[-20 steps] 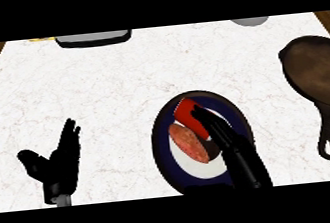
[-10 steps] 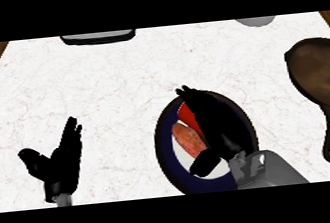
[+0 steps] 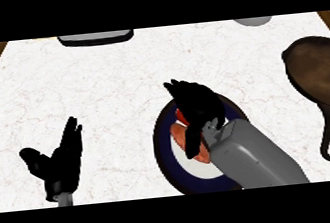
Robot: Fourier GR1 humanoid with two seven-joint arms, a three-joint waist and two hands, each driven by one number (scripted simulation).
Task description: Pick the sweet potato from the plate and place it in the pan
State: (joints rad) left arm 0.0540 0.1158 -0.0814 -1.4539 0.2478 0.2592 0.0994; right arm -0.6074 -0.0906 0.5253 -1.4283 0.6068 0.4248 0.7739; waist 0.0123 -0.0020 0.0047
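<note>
Sweet potato (image 3: 189, 142) lies lengthwise up-down on plate (image 3: 165, 156); right hand (image 3: 195, 105) fingers stretch past it.

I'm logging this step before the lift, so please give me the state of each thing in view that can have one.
Sweet potato: lying on the plate, mostly hidden by the right robot hand.
Plate: flat on the counter, holding the sweet potato.
Pan: upright at the counter's right, nothing in it.
Right robot hand: over the sweet potato; its grip cannot be told.
Left robot hand: open, resting at lower left.
</note>
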